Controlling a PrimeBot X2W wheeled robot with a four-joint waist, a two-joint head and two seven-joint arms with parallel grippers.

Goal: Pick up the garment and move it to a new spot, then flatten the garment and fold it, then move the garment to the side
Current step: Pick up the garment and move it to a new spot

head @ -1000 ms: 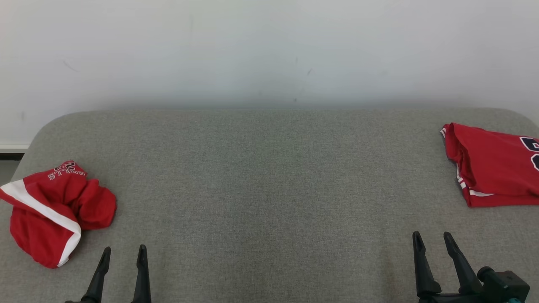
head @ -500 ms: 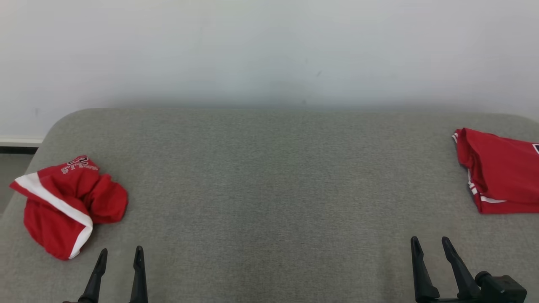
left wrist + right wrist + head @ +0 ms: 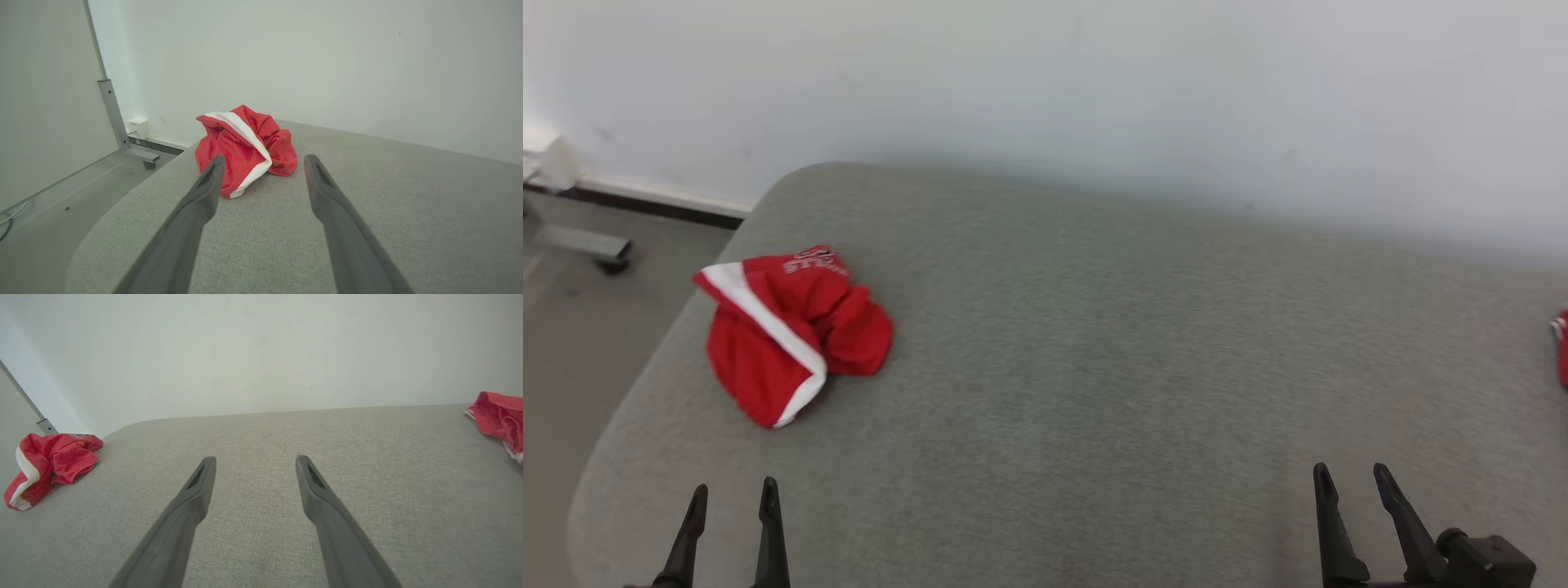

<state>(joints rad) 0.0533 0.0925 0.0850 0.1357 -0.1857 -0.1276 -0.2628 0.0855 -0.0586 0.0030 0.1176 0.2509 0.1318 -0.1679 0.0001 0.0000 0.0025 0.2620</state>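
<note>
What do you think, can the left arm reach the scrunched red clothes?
Probably yes: the garment lies ahead of the open left end effector, with bare table between and nothing blocking.

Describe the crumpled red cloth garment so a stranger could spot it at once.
Find the grey fabric-covered table against the white wall and look to its left end. The crumpled red garment lies heaped there, ahead of the left gripper. Its broad white band sets it apart from the other red garment, far off at the right edge.
</note>
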